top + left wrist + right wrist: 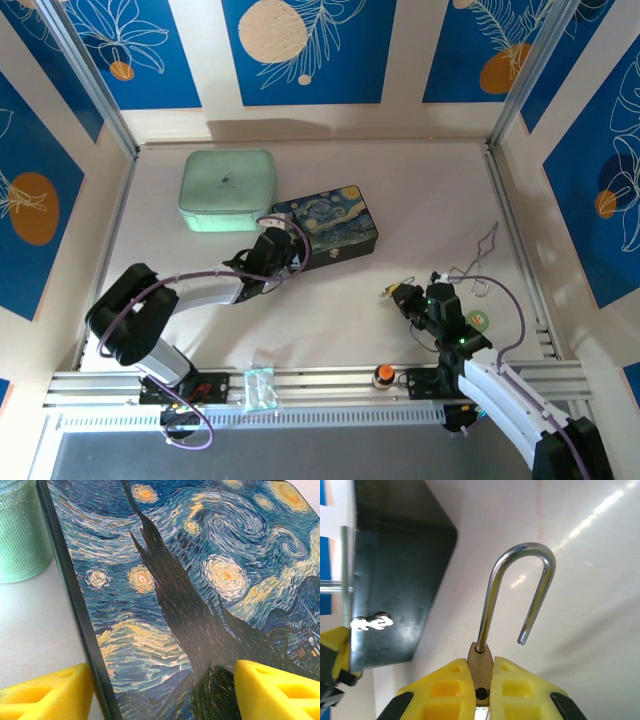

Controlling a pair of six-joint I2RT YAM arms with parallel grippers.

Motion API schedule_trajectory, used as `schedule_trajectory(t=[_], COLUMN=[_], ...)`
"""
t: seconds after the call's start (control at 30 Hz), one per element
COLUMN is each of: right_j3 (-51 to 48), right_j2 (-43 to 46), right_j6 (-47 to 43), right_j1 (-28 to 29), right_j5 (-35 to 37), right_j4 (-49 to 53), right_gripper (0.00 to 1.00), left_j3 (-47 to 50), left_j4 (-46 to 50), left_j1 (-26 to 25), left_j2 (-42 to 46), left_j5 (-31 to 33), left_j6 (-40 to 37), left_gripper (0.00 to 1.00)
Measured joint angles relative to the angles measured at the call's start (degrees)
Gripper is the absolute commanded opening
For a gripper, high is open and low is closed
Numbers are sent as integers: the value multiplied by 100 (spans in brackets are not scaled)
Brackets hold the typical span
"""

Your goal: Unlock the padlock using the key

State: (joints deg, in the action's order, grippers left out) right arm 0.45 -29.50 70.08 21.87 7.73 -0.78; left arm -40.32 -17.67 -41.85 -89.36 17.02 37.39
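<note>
Saw little of the padlock (481, 674) body: pinched between the yellow fingers of the right gripper (481, 661), cut off at the bottom edge. Saw only part of the painted box (200, 580), cropped by three edges of the left wrist view, and of the green case (20, 530), cropped at the top-left corner. From above, could not make out padlock detail.

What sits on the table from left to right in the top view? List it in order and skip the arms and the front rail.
Mint green case → painted box → padlock → bent wire tool.
</note>
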Motion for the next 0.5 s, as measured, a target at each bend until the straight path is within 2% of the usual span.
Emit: schedule_trajectory(t=[0.2,0.27,0.43,0.5], right_j3=[162,284,1067,1246], right_j2=[2,-407,-2232,-2527], right_j6=[-315,-420,-748,-872], right_j1=[-621,-769,-839,-820], right_j5=[-678,-901,-1456,-1547], right_j4=[391,612,723,754], right_gripper=[0,0,0,0], left_j3=[-52,-79,-98,-98], left_j4=[111,162,251,275], left_j1=[0,0,0,0], left_j2=[4,7,46,72], left_j5=[4,9,17,24], left_j6=[-20,-39,-66,-92], left_gripper=[72,73,73,73])
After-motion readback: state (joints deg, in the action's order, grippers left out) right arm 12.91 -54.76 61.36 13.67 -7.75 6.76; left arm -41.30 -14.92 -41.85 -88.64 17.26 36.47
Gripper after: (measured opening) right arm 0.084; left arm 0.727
